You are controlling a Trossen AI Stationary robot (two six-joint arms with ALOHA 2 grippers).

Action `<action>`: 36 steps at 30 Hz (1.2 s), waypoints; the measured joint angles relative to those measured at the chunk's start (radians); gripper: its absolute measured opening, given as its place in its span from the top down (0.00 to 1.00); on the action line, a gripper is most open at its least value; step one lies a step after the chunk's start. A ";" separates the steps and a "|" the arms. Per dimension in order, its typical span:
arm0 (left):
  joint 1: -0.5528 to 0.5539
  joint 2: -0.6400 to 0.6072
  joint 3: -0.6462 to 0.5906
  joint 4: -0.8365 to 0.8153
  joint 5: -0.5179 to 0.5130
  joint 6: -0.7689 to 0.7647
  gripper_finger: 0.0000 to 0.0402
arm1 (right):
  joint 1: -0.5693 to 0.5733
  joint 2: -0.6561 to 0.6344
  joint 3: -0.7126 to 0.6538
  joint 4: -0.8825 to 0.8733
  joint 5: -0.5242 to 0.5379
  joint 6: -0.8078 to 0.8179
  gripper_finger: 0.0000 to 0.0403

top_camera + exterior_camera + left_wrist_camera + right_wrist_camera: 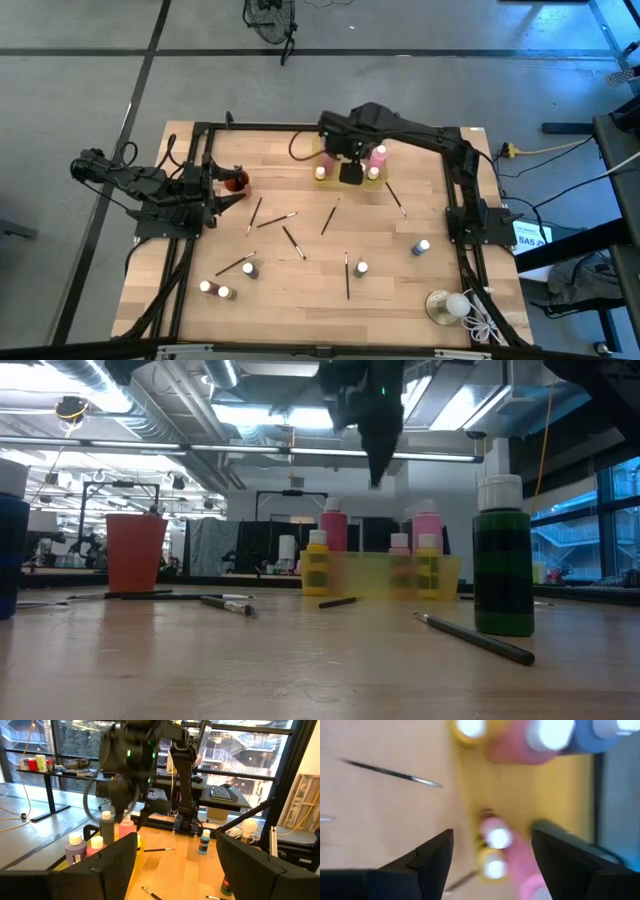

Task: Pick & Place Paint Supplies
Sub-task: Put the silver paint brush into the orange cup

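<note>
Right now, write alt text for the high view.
Seen from above, the right hand hangs open over a yellow tray of paint bottles at the wooden table's far edge. Brushes and more bottles lie scattered; the left hand waits beside a red cup.

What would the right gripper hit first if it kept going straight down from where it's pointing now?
Probably the white-capped pink bottle in the yellow tray; it sits between the open right gripper's fingers, though depth is unclear.
</note>
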 joint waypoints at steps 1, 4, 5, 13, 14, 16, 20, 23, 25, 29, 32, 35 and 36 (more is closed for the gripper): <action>0.000 0.000 0.000 0.000 0.000 0.000 0.33 | 0.002 0.000 0.031 -0.019 -0.049 0.030 0.32; 0.000 0.000 0.000 0.000 0.000 0.000 0.33 | 0.010 -0.001 0.103 -0.078 -0.230 0.145 0.32; 0.000 0.000 0.000 0.000 0.000 0.000 0.33 | 0.016 -0.002 0.115 -0.075 -0.281 0.188 0.32; 0.000 0.000 0.000 -0.001 0.000 0.000 0.33 | 0.129 -0.009 0.122 -0.076 -0.438 0.364 0.32; 0.000 0.000 0.000 -0.001 0.001 0.000 0.33 | 0.144 -0.009 0.122 -0.076 -0.436 0.384 0.32; 0.000 0.000 0.000 -0.001 0.019 0.000 0.33 | 0.167 -0.009 0.122 -0.076 -0.440 0.436 0.33; 0.000 0.000 0.000 -0.003 0.036 0.000 0.33 | 0.209 -0.059 0.122 -0.076 -0.482 0.522 0.37; 0.000 0.000 0.000 -0.006 0.020 0.019 0.33 | 0.237 -0.109 0.123 -0.076 -0.497 0.567 0.41; 0.000 0.000 0.000 -0.006 0.017 0.034 0.33 | 0.250 -0.147 0.122 -0.076 -0.492 0.584 0.44; 0.000 0.000 0.000 -0.006 0.011 0.064 0.33 | 0.275 -0.230 0.123 -0.076 -0.453 0.597 0.49; 0.000 0.000 0.000 -0.003 0.010 0.077 0.33 | 0.293 -0.275 0.122 -0.076 -0.352 0.608 0.51; 0.000 0.000 0.000 -0.001 0.010 0.078 0.33 | 0.297 -0.321 0.123 -0.076 -0.258 0.668 0.52; 0.000 0.000 0.000 -0.001 0.010 0.078 0.33 | 0.297 -0.336 0.122 -0.076 -0.237 0.687 0.52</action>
